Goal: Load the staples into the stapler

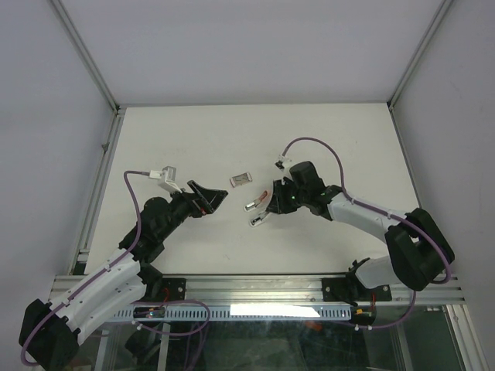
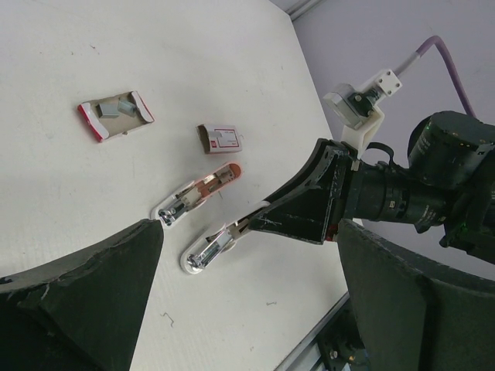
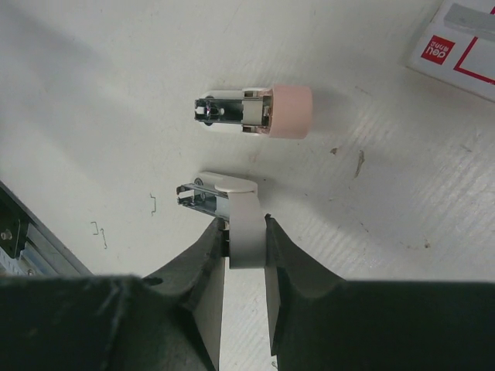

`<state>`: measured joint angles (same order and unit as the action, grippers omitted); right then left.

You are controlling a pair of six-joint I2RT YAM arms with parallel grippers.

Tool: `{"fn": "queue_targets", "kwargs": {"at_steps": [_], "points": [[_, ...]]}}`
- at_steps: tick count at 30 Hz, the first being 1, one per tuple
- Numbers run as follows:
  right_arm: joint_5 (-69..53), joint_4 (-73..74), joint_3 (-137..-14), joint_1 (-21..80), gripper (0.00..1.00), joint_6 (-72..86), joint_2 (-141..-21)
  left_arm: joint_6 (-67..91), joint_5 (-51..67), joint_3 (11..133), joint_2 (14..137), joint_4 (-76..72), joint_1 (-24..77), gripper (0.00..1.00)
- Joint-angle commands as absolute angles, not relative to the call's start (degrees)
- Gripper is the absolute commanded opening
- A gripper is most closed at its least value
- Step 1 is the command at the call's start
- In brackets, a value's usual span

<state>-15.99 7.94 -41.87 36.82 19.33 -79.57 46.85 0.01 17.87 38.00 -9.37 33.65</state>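
Left fingers (image 2: 100,286): dark and broad, filling the bottom corners of the left wrist view; spread wide, grasping nothing.
Right fingers (image 3: 201,263): black, bottom centre of the right wrist view; clenched on the white one (image 3: 236,189) of two tiny plastic mini staplers (image 1: 254,204).
Surface (image 1: 325,139): plain white surface, carrying everything at mid-frame of the top view.
Staplers: two, side by side at the centre of the top view. The white one is pinched at its rear, with its metal nose showing. The pink-capped one (image 3: 263,108) lies just above it in the right wrist view, apart, with its metal channel bare.
Staple box (image 2: 116,114): small flat red-and-white cardboard box, upper left of the left wrist view. It lies open with grey staples inside, well apart from both sets of fingers.
Sleeve (image 2: 220,140): smaller red-and-white labelled cardboard piece, near the pink-capped stapler.
Loose staples (image 3: 152,205): a few bent wires left of the white stapler.
Done: box opened, stapler opened and steadied, by the look of it.
Left: lifting a strip, seating it in the channel and closing up, which I judge to be most of the job.
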Motion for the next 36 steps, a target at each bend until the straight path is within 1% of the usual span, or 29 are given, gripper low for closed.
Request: {"fn": "queue_targets", "kwargs": {"at_steps": [1, 5, 11, 14, 20, 29, 33, 36], "points": [[-16.41, 4.75, -41.61, 35.96, 0.03, 19.34, -79.17, 46.05, -0.79, 17.84, 38.12, -11.38, 33.15, 0.99], [-16.24, 4.66, -40.95, 35.22, 0.06, 19.17, -79.51, 46.15, -0.79, 17.92, 38.4, -11.34, 33.15, 0.99], [-16.03, 3.81, -39.94, 34.64, 0.19, 19.43, -79.45, 46.07, -0.87, 18.02, 38.73, -11.36, 33.15, 0.99], [-15.88, 3.38, -39.58, 34.47, 0.27, 19.39, -79.37, 46.08, -0.97, 18.1, 38.92, -11.39, 33.11, 0.99], [-16.3, 2.99, -39.12, 34.06, 0.4, 19.38, -78.89, 46.08, -0.83, 18.27, 39.02, -11.38, 33.17, 0.99], [-14.09, 5.27, -39.5, 32.97, 0.68, 18.47, -74.0, 44.35, -1.7, 19.76, 39.91, -9.45, 33.14, 0.99], [-10.28, 9.43, -41.85, 32.62, 0.71, 17.71, -70.73, 40.05, -0.83, 21.94, 42.97, -8.41, 31.39, 0.99], [-5.99, 12.08, -44.75, 32.62, 0.71, 17.78, -69.22, 38.52, 4.16, 23.24, 47.62, -10.39, 26.13, 0.99]]}}
